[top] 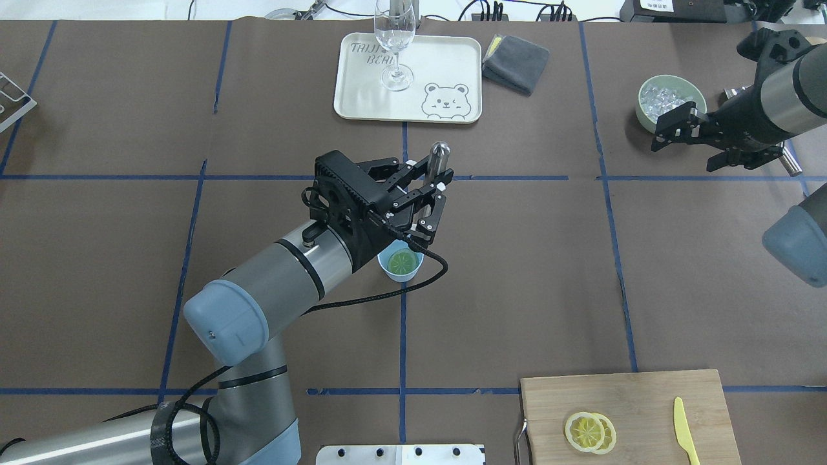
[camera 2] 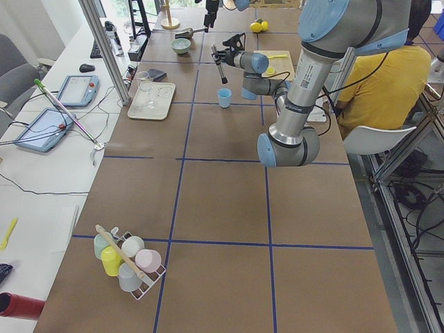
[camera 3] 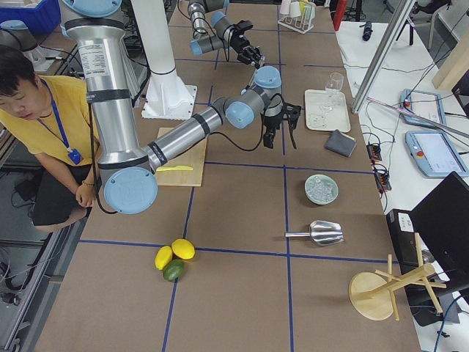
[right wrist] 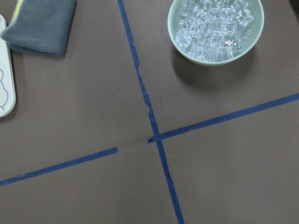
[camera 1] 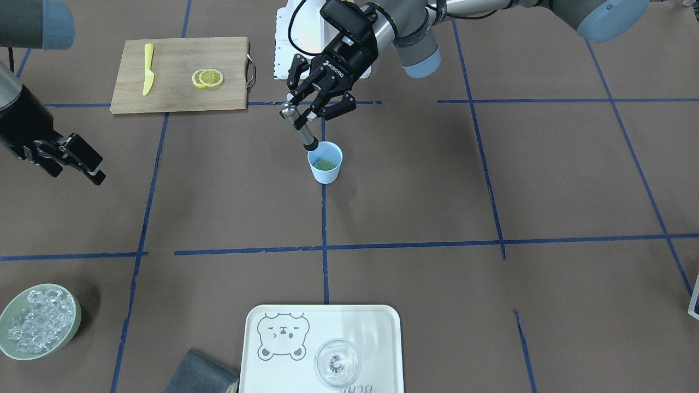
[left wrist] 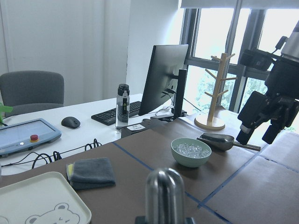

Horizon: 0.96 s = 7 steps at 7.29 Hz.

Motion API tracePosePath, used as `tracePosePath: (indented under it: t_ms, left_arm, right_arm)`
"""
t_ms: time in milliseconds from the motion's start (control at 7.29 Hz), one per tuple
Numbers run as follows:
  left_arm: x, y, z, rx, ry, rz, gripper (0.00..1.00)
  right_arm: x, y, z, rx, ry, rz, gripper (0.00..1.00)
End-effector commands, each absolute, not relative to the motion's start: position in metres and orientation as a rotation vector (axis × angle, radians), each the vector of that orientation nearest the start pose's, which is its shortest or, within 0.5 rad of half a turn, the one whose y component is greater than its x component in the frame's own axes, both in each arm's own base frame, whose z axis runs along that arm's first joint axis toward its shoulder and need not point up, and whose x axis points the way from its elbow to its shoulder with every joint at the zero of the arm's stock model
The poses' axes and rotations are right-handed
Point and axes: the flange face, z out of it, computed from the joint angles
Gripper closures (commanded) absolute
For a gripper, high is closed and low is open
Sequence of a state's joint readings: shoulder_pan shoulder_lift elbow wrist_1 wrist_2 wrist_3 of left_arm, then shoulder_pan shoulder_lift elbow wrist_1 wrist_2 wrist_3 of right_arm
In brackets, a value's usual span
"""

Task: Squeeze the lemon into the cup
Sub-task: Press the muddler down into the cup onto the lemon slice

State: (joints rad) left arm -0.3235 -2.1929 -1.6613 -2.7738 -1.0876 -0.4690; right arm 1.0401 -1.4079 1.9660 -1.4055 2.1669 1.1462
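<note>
Clamped in the left gripper [camera 1: 303, 112] is a muddler [camera 1: 302, 130], a metal rod with a black tip. The fingers [camera 1: 296, 71] close on its upper part, near the rounded metal end. The rod hangs tilted, black tip downward, over the cup [camera 1: 326, 170]. From the front, the tip sits right at the cup's rim on the robot's side. The left-side view seems to show the tip slightly above the mouth, though it is too small there to be sure whether they touch.

The cup stands upright on the brown table [camera 1: 437, 207], on a blue tape line near the middle. A lemon slice [camera 1: 324, 164] lies flat at its bottom, looking greenish through the blue walls.

Off to the robot's right, the right gripper [camera 1: 100, 170] hangs above the table with its fingers apart and nothing between them, near the bowl of ice [camera 1: 11, 327]. On the robot's side of the table lies a wooden cutting board [camera 1: 175, 87] carrying two more slices [camera 1: 207, 78], overlapping, and a yellow knife [camera 1: 148, 68] beside them. Across the table, a white tray [camera 1: 355, 327] holds a clear glass [camera 1: 337, 363], and a grey cloth [camera 1: 202, 374] lies just beside the tray.
</note>
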Motion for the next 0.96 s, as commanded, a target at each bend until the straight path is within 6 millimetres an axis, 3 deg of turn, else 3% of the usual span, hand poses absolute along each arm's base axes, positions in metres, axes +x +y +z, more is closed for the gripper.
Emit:
tracePosePath:
  t_ms: [0, 275, 686, 824]
  left_arm:
    - [0.516, -0.365, 0.141, 1.465, 1.116, 0.037, 1.0]
    - [0.535, -0.358, 0.154, 1.444, 1.104, 0.06, 1.0]
    - [0.541, -0.347, 0.158, 1.439, 1.111, 0.056, 1.0]
    - [0.55, -0.347, 0.168, 1.427, 1.093, 0.07, 1.0]
  right_arm:
    - [-0.201, -0.497, 0.371, 0.042, -0.907, 0.357, 0.0]
    - [-0.202, -0.499, 0.374, 0.038, -0.902, 0.359, 0.0]
    - [-0.203, -0.499, 0.375, 0.036, -0.9, 0.36, 0.0]
    - [-0.203, -0.5, 0.377, 0.034, -0.898, 0.361, 0.0]
